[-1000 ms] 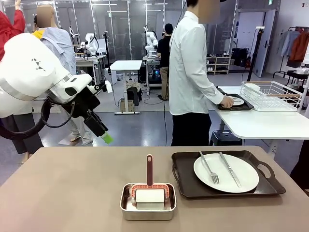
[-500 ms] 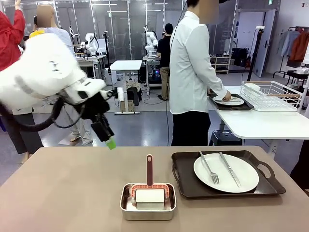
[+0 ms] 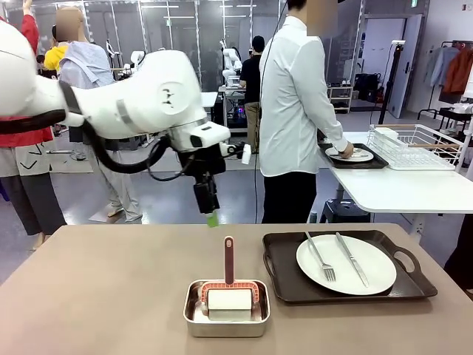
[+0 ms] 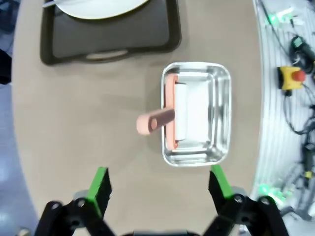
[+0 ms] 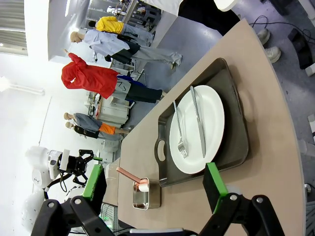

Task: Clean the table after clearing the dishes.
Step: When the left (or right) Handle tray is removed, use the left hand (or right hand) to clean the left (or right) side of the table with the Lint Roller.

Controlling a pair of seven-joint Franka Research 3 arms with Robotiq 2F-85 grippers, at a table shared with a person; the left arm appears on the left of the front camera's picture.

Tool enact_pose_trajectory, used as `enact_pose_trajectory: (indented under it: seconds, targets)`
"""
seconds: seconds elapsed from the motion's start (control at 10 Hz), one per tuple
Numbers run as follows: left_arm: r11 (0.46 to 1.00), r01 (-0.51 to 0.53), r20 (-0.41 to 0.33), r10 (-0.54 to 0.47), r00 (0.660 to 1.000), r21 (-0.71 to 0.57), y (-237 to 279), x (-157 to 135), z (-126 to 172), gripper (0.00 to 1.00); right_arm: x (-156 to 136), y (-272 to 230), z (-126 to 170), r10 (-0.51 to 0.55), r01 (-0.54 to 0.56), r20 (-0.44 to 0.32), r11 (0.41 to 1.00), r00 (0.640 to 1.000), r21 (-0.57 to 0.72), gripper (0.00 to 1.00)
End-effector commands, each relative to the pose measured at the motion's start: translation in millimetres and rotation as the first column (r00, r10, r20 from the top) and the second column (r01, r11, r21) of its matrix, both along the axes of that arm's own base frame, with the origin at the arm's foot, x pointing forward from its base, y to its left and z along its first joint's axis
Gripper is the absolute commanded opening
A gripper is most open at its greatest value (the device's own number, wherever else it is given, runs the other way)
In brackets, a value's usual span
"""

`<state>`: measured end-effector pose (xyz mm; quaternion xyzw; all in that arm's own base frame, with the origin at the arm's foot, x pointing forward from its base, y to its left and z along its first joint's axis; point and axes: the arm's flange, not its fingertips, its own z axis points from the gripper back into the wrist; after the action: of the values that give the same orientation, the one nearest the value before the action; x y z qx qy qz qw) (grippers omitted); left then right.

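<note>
On the brown table (image 3: 96, 296) a dark tray (image 3: 284, 285) carries a white plate (image 3: 369, 270) with a fork (image 3: 321, 258) and a knife (image 3: 352, 259). A person sets a second tray with a plate (image 3: 353, 155) on the white side table. My left gripper (image 3: 211, 217) hangs open, pointing down, above the table's far edge behind the steel pan (image 3: 226, 316). From the left wrist, the open left gripper (image 4: 159, 184) looks down on the pan (image 4: 219, 113) and the pink-handled cleaning tool (image 4: 155, 121) in it. My right gripper (image 5: 153, 186) is open and empty, off to the right, facing the plate (image 5: 209, 118).
The white side table (image 3: 414, 192) at the right holds a wire rack (image 3: 417, 144). The person's hand (image 3: 346, 151) rests on the far tray. The tray's handle end (image 4: 106, 54) lies close beside the pan. Other people stand beyond the table at the back left.
My left arm has swung from the picture's left toward the middle, and its gripper now points down behind the pan. The person has shifted the far plate slightly.
</note>
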<state>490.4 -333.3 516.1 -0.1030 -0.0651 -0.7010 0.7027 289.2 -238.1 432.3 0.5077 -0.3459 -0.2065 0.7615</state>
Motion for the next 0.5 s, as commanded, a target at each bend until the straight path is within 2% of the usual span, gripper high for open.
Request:
enact_pose_trajectory:
  seconds: [0.0, 0.2, 0.4]
  targets:
    - [0.998, -0.006, -0.039, 0.008, 0.999, 0.06, -25.6, 14.4, 2.3, 1.0, -1.5, -0.5, 2.5, -0.006, 0.006, 0.014, 1.0, 1.0, 0.009, 1.0]
    - [0.994, -0.05, -0.073, 0.057, 0.996, 0.093, -43.8, 25.4, -14.5, 1.0, -1.5, -0.5, 2.5, -0.006, 0.006, 0.014, 1.0, 1.0, 0.009, 1.0]
    - [0.987, -0.043, -0.11, 0.061, 0.992, 0.157, -53.6, 33.0, -32.9, 1.0, -1.5, -0.5, 2.5, -0.006, 0.006, 0.014, 1.0, 1.0, 0.009, 1.0]
